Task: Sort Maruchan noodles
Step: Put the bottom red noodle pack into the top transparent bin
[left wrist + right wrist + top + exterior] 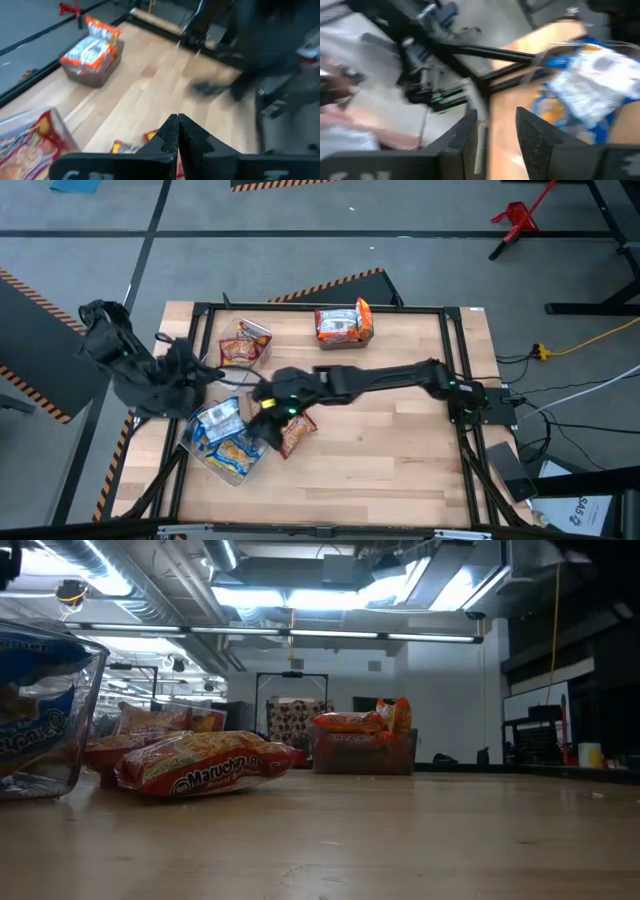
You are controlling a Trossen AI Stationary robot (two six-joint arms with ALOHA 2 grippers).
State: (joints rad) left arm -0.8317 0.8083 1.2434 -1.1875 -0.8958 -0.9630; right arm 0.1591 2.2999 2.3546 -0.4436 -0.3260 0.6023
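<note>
1. The right gripper (268, 408) reaches far across the table to its left half and hangs just beside a loose red-orange packet (293, 432); that packet lies to the right of the gripper's fingers, its long axis slanted across the boards
2. In the right wrist view its fingers (535, 142) stand apart with nothing between them, so the right gripper is released
3. The left gripper (177, 131) sits back by the left edge, well apart from the loose packet; its fingers are pressed together on nothing, so the right arm is judged the nearer one for the pick
4. The sorted noodles sit in three clear bins: blue-and-white packets in the near-left bin (222, 442), red-orange ones in the bin behind it (245, 343), orange-and-white ones in the far bin (343, 326)
5. The loose packet matches the red-orange bin, which lies away from the near edge, past the gripper
6. The table (400, 460) is pale wooden boards in a black frame, bare on its right half
7. Around it is grey floor with striped tape (300, 288) and cables on the right; the low view shows a lit workshop with ceiling pipes
</note>
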